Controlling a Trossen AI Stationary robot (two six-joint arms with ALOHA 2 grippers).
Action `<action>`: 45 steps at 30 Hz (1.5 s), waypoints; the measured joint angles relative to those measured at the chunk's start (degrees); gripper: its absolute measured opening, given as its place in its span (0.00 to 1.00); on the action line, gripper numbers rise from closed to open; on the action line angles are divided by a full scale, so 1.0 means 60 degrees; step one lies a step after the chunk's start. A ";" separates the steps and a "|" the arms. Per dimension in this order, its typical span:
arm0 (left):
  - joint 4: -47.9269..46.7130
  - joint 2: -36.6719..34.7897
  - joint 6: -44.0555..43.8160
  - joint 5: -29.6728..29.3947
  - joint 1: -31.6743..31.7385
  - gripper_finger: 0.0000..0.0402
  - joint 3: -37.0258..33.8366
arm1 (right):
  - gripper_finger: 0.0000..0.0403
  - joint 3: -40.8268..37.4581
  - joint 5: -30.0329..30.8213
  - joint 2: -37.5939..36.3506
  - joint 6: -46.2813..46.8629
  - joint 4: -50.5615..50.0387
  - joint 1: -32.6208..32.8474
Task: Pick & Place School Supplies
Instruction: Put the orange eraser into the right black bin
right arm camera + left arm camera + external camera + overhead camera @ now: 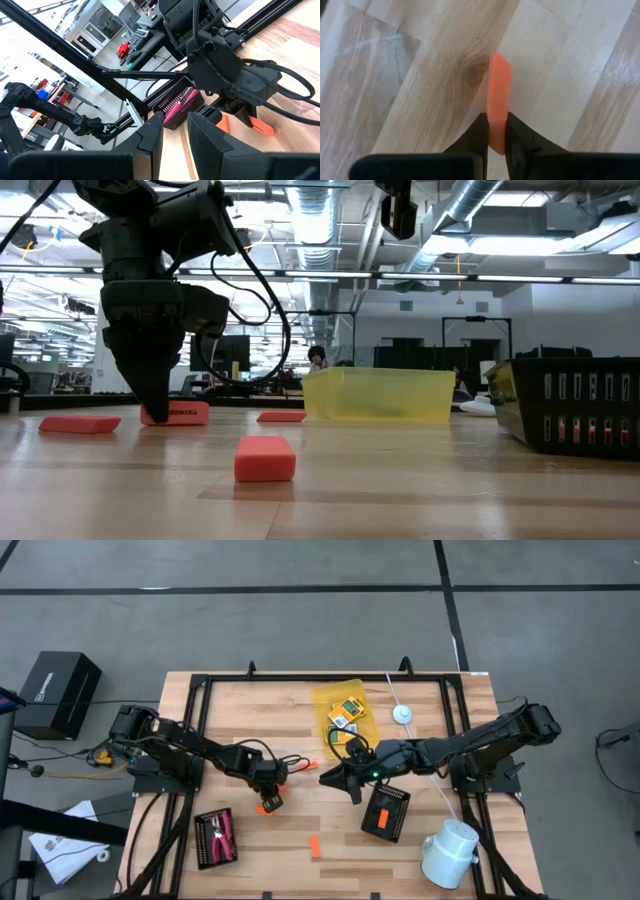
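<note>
The left gripper clenches an orange stick low on the bare wooden table, left of centre. More orange sticks lie apart nearby. The right gripper hovers mid-table, jaws slightly parted, empty, beside a black tray.

On the table we take the tray with the card boxes as our landmark, standing at the far middle. The left gripper is nearer to us and to its left, down on one stick, with another stick between them. A third stick lies near the front edge. The right gripper is just before the landmark, and a ribbed tray lies before that. A second ribbed tray with the plier tool is at front left.
</note>
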 joint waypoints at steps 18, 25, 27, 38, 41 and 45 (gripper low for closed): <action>0.0946 -0.4301 -0.0229 -0.0848 0.1534 0.06 -0.0015 | 0.20 0.0004 -0.0630 -0.0004 -0.0573 0.1287 -0.1051; 0.3006 -0.5899 0.0568 -0.0378 0.2429 0.06 0.0009 | 0.25 0.0062 -0.1239 -0.0004 -0.0678 0.1602 -0.1822; 0.3386 -0.6025 0.0555 0.0163 0.2671 0.06 0.0007 | 0.28 0.0247 -0.1218 -0.0004 -0.0681 0.1596 -0.2046; 0.4893 -0.5632 0.0515 0.1446 0.2838 0.06 -0.0008 | 0.38 0.1257 -0.1186 0.0369 -0.0758 0.1395 -0.2761; 0.5617 -0.5488 0.0515 0.1473 0.2838 0.06 0.0019 | 0.36 0.1392 -0.1226 0.0533 -0.0728 0.1484 -0.2750; 0.6147 -0.5303 0.0463 0.1570 0.2838 0.06 0.0004 | 0.32 0.1364 -0.1241 0.0615 -0.0683 0.1379 -0.2675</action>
